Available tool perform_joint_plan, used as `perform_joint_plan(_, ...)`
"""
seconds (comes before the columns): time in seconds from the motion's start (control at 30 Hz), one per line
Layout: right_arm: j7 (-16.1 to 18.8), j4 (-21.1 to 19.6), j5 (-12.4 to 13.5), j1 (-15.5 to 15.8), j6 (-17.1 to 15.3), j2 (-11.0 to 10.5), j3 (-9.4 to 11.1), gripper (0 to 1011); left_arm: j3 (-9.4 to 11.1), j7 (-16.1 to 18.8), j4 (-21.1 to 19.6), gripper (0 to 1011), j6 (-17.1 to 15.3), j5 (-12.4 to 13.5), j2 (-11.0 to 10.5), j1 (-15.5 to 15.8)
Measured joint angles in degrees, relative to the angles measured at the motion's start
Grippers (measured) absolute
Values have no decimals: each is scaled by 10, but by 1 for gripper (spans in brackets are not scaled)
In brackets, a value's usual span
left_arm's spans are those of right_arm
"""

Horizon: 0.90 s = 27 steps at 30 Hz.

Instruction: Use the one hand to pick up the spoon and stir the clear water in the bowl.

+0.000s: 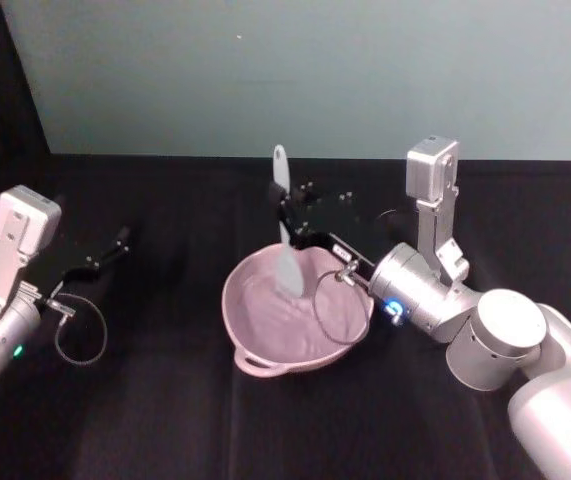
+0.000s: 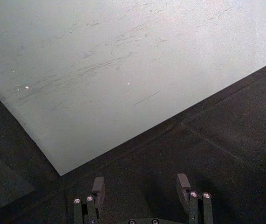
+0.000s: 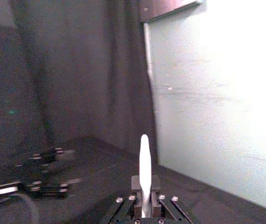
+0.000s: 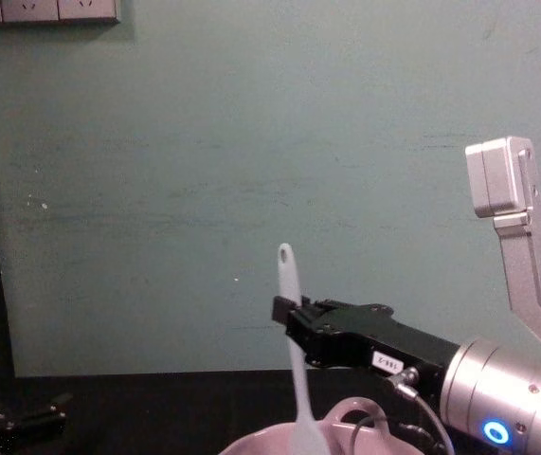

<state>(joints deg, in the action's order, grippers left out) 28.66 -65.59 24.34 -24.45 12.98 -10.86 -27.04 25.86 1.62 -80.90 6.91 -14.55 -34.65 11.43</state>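
My right gripper [image 1: 286, 222] is shut on the handle of the white spoon [image 1: 284, 225] and holds it nearly upright above the pale pink bowl [image 1: 340, 317]. The spoon's paddle head hangs down inside the bowl near its far side, and the holed tip points up. From the chest view the spoon [image 4: 294, 360] is pinched by the black right gripper [image 4: 285, 318], and its head drops in front of the bowl's far rim. The right wrist view has the handle [image 3: 144, 165] rising between the closed fingers [image 3: 136, 183]. My left gripper [image 1: 120, 242] rests parked at the table's left, its fingers [image 2: 98, 186] spread apart.
A black cloth [image 1: 165, 400] covers the table in front of a pale green wall [image 1: 265, 70]. The bowl's loop handle [image 1: 260, 362] faces me. A looped cable [image 1: 77, 335] hangs by the left wrist.
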Motion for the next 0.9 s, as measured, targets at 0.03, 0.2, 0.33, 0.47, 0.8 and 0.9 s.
perform_joint_plan(0.03, -4, 5, -5, -3, 4, 1, 2, 117, 0, 0, 0, 1011, 0, 0, 0, 0)
perform_joint_plan(0.2, -21, 6, -28, -4, 19, -5, 15, 117, 0, 0, 0, 1011, 0, 0, 0, 0)
perform_joint_plan(0.33, -24, -21, -40, 12, 8, -22, 20, 117, 0, 0, 0, 1011, 0, 0, 0, 0)
perform_joint_plan(0.47, -8, -75, -35, 44, -26, -48, 25, 117, 0, 0, 0, 1011, 0, 0, 0, 0)
perform_joint_plan(0.8, 48, -138, 27, 89, -69, -66, 16, 117, 0, 0, 0, 1011, 0, 0, 0, 0)
perform_joint_plan(0.9, 57, -134, 42, 86, -63, -56, 7, 117, 0, 0, 0, 1011, 0, 0, 0, 0)
